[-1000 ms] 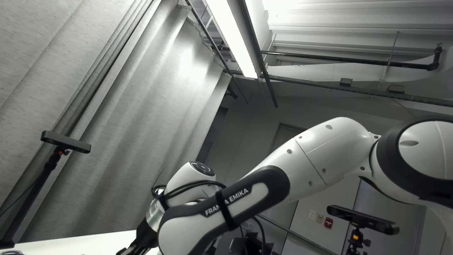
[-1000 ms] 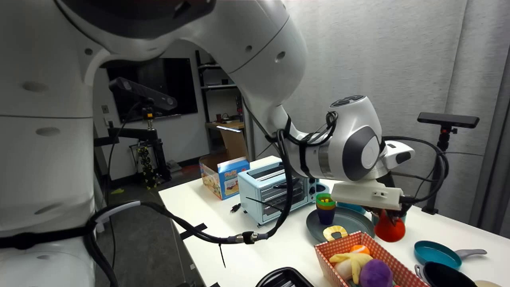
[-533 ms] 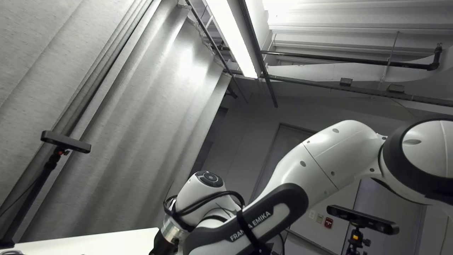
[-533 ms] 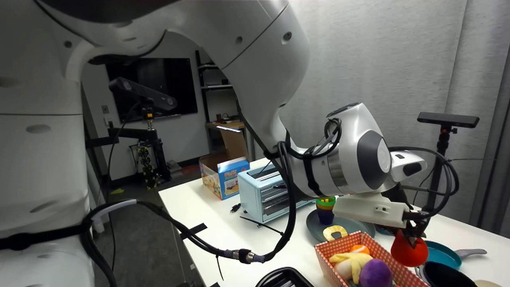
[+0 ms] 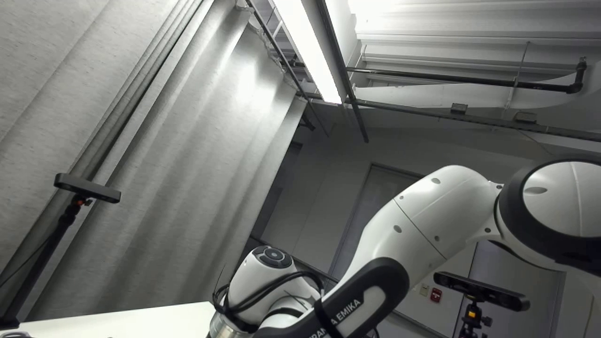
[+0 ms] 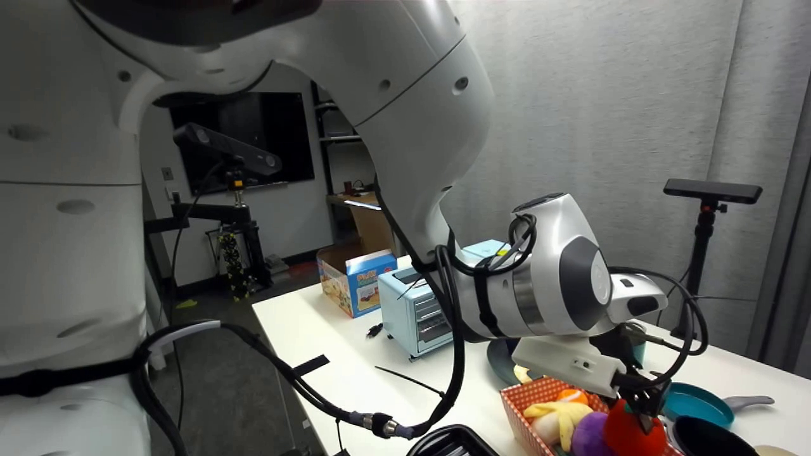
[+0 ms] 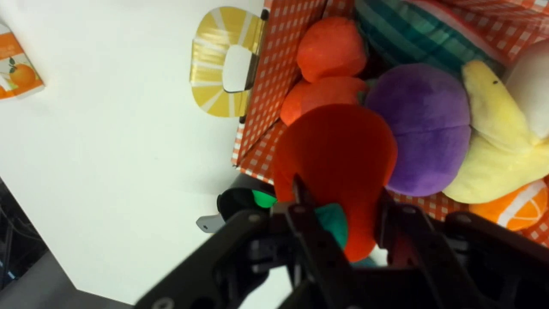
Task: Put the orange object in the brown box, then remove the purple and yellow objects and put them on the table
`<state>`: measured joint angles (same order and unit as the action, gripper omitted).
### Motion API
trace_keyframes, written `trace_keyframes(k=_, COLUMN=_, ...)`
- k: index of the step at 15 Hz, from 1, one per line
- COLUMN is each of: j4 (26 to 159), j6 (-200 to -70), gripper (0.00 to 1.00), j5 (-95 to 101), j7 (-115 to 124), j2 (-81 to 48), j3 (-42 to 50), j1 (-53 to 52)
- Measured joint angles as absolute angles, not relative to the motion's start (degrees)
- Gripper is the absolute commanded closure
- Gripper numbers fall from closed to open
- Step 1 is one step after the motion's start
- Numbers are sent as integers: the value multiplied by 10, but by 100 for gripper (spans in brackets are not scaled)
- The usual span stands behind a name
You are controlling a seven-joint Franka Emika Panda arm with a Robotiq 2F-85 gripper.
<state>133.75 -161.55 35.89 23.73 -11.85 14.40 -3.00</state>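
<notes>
A red-orange plush [image 7: 334, 141] with a green leaf is held between the fingers of my gripper [image 7: 341, 193] in the wrist view. In an exterior view the plush [image 6: 627, 437] hangs over the far right part of a red-and-white checkered box [image 6: 516, 415]; whether it touches the contents is unclear. Inside the box [image 7: 274, 64] lie a purple plush [image 7: 422, 128], a yellow banana plush [image 7: 493, 171], an orange slice [image 7: 519, 206], red-orange plush fruits [image 7: 332, 49] and a green striped plush [image 7: 416, 34]. The gripper is below the frame in an exterior view that shows the arm [image 5: 385, 281].
A pineapple ring [image 7: 214, 64] lies beside the box. A teal pan [image 6: 694, 405] and black pot [image 6: 709, 437] stand right of it, a black tray [image 6: 450, 440] left. A light-blue toaster oven [image 6: 402, 316] and printed carton [image 6: 358, 285] are farther back. A camera stand [image 6: 700, 253] rises behind.
The gripper, holding the red-orange plush, moved right and down, then down and slightly left over the box. The plush now partly covers the purple one. The box contents have not visibly moved.
</notes>
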Motion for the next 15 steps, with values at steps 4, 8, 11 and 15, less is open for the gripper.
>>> trace_keyframes(k=4, j4=1341, j6=-1616, gripper=2, j5=359, j7=246, j2=-120, j3=141, j1=-31)
trace_keyframes(k=8, j4=1339, j6=-1616, gripper=0, j5=370, j7=257, j2=-118, j3=141, j1=-49)
trace_keyframes(k=11, j4=1336, j6=-1616, gripper=0, j5=386, j7=265, j2=-113, j3=139, j1=-68)
trace_keyframes(k=15, j4=1333, j6=-1616, gripper=0, j5=388, j7=265, j2=-112, j3=138, j1=-87)
